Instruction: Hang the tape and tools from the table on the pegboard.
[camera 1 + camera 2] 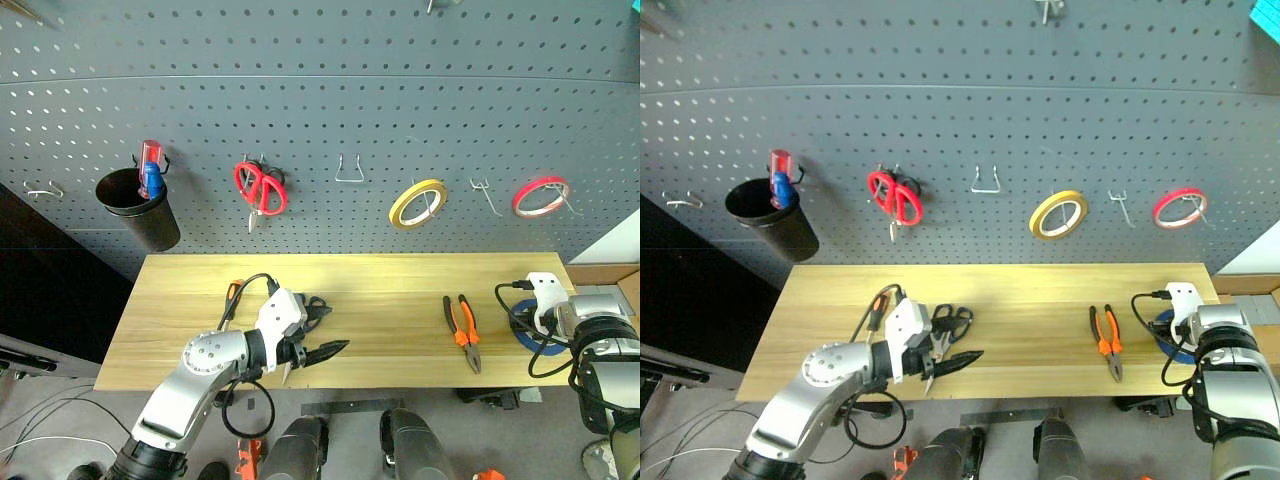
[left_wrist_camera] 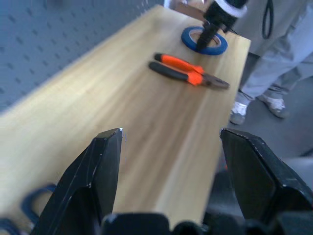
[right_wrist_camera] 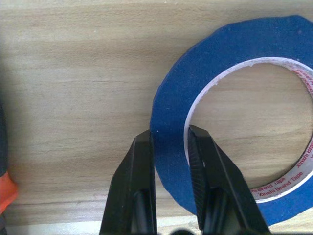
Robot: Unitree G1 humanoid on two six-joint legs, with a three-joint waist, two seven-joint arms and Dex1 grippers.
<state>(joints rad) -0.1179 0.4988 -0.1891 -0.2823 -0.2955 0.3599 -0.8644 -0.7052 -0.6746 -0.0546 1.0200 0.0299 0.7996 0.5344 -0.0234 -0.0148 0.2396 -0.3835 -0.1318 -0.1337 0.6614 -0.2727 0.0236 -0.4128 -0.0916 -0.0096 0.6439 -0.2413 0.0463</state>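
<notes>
Clamped across the band of the blue tape (image 3: 230, 117), my right gripper (image 3: 171, 142) has one finger outside the ring and one inside its hole; the roll lies flat on the table (image 1: 390, 300) at its right end, about midway between the back and front edges. My left gripper (image 1: 310, 352) hangs over the front left part of the table with its two fingers well apart, holding nothing. Just behind it lie the dark-handled scissors (image 1: 950, 325) (partly hidden by my wrist, so I cannot tell which way the blades point), and beside them an orange-and-black handle of the screwdriver (image 1: 877, 305) peeks out. Between my two hands, the pliers (image 1: 463, 330) lie flat, their long axis running front to back, orange handles toward the pegboard (image 1: 330, 90) and jaws toward the front edge.
</notes>
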